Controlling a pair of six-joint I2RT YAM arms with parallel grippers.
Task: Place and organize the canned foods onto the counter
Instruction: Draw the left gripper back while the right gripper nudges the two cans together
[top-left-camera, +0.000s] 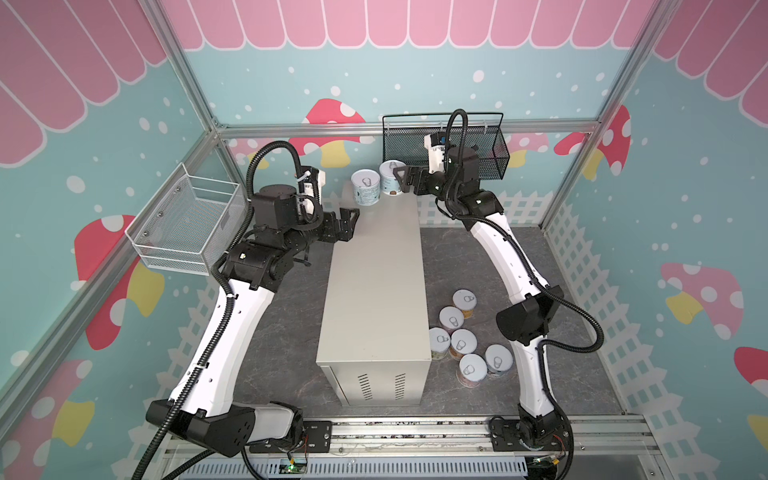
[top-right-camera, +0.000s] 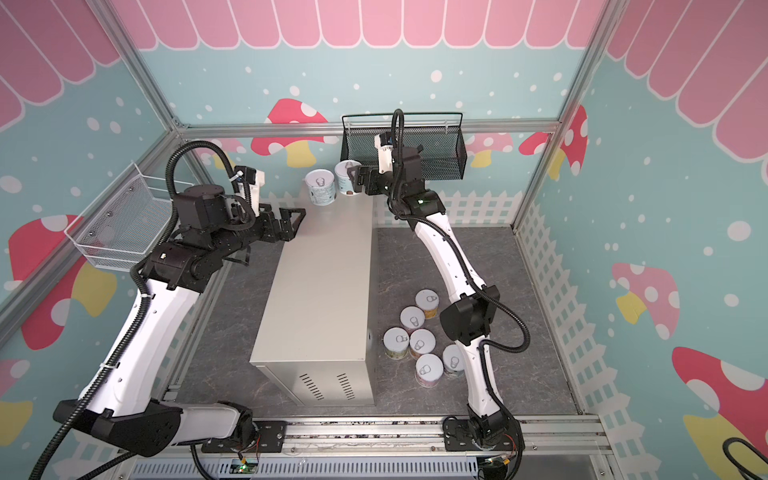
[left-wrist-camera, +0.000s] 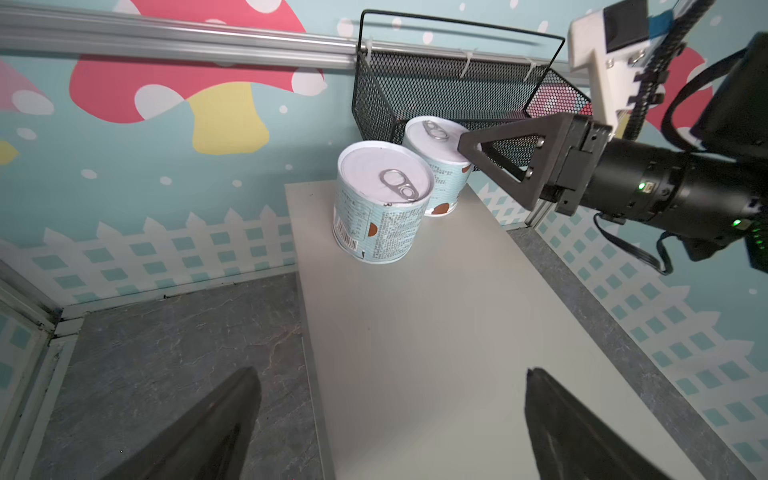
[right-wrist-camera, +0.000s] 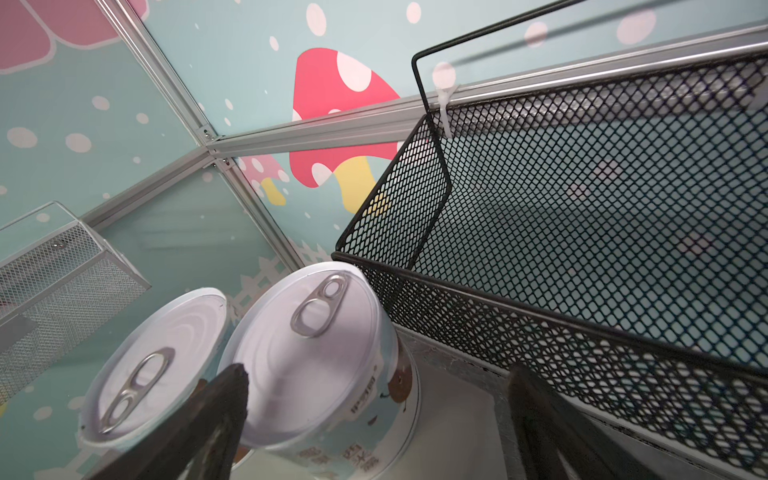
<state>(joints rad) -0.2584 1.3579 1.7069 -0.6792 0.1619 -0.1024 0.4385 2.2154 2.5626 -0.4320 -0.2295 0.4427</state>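
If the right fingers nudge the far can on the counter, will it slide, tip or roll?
Probably slide, not tip: the far can stands upright, squat, on the smooth counter. It would likely bump the neighbouring can close beside it. Both stand near the counter's end; a fall seems possible.

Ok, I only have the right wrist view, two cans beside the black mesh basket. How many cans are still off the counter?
Observer: Right of the counter, six cans stand clustered on the grey floor.
Operator: Where's the left gripper?
Observer: The left gripper hovers open at the counter's left edge, holding nothing.
Operator: Which end are my two cans on?
Observer: The two placed cans stand at the far end, opposite the vent slots.
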